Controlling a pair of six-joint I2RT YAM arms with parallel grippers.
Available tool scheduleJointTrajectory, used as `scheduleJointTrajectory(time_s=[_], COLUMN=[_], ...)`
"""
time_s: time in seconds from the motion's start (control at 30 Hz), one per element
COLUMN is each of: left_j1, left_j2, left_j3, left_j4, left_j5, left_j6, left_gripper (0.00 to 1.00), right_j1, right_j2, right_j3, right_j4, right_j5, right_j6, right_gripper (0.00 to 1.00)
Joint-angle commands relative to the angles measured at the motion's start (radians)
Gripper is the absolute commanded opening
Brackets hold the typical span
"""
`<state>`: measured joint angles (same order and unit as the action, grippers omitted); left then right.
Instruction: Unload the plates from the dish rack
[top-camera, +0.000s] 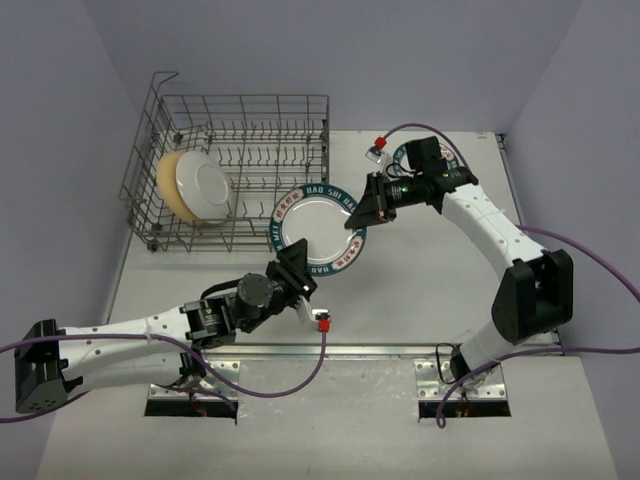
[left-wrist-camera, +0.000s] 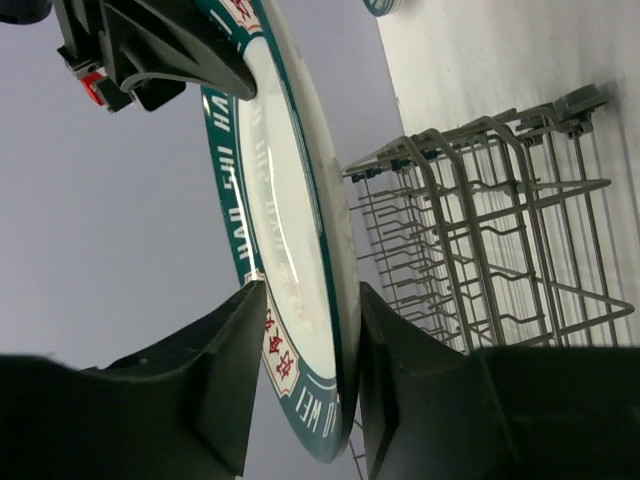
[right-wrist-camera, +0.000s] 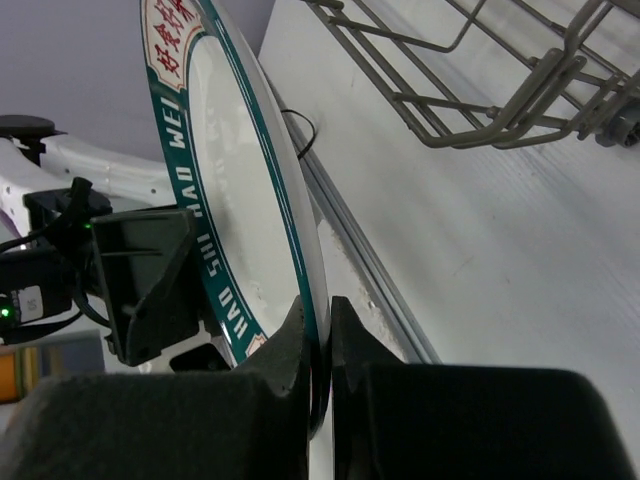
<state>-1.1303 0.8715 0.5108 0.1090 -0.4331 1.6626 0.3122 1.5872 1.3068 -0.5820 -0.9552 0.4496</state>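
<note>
A teal-rimmed plate (top-camera: 315, 230) with lettering is held roughly flat above the table between both grippers. My left gripper (top-camera: 293, 268) is opening at its lower left rim; in the left wrist view the rim (left-wrist-camera: 290, 200) fills the gap between the fingers (left-wrist-camera: 310, 385). My right gripper (top-camera: 365, 205) is shut on the upper right rim, its fingers pinching the edge (right-wrist-camera: 318, 330) of the plate (right-wrist-camera: 240, 170). The dish rack (top-camera: 250, 130) stands at the back left. It holds a white plate (top-camera: 205, 188) and a tan plate (top-camera: 168, 180) upright at its left end.
Another teal-rimmed plate (top-camera: 400, 155) lies on the table at the back right, mostly hidden under my right arm. The rack's wire wall (left-wrist-camera: 480, 230) is close to the left of the held plate. Purple walls enclose the table on three sides.
</note>
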Motion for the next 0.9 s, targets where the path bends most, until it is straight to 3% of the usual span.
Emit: scheduleJointTrajectory(time_s=[0.0, 0.07, 0.1, 0.3, 0.47, 0.53, 0.67, 0.7, 0.77, 0.87], left_j1=[-0.009, -0.008, -0.008, -0.008, 0.044, 0.061, 0.133, 0.135, 0.193, 0.242], left_j2=[-0.024, -0.032, -0.039, -0.045, 0.029, 0.091, 0.250, 0.282, 0.348, 0.389], left_j3=[-0.002, -0.018, -0.026, 0.035, 0.422, 0.541, 0.936, 0.942, 1.110, 1.174], left_j4=[0.130, 0.157, 0.170, 0.150, -0.119, -0.224, -0.570, -0.575, -0.752, -0.823], left_j5=[-0.011, -0.022, -0.030, -0.089, -0.121, -0.123, -0.122, -0.121, -0.090, -0.059], left_j6=[0.011, 0.018, 0.022, -0.061, -0.438, -0.617, -0.923, -0.977, -1.123, -1.270], left_gripper=[0.54, 0.96, 1.00, 1.00, 1.00, 1.00, 1.00, 1.00, 1.00, 1.00], right_j1=[-0.013, -0.074, -0.101, -0.404, -0.602, -0.639, -0.656, -0.656, -0.656, -0.656], right_j2=[-0.050, -0.061, -0.060, -0.028, 0.051, 0.105, 0.220, 0.242, 0.291, 0.326], right_j3=[0.009, 0.022, 0.034, 0.098, 0.199, 0.229, 0.319, 0.320, 0.335, 0.326], right_j4=[0.011, 0.011, 0.011, 0.011, 0.011, 0.012, 0.031, 0.032, 0.069, 0.117], right_j5=[-0.010, -0.040, -0.065, -0.142, 0.013, 0.118, 0.257, 0.271, 0.294, 0.318], right_j6=[-0.023, -0.005, 0.003, 0.069, 0.072, 0.073, 0.075, 0.079, 0.113, 0.158], right_gripper=[0.00, 0.00, 0.00, 0.00, 0.00, 0.00, 0.00, 0.00, 0.00, 0.00])
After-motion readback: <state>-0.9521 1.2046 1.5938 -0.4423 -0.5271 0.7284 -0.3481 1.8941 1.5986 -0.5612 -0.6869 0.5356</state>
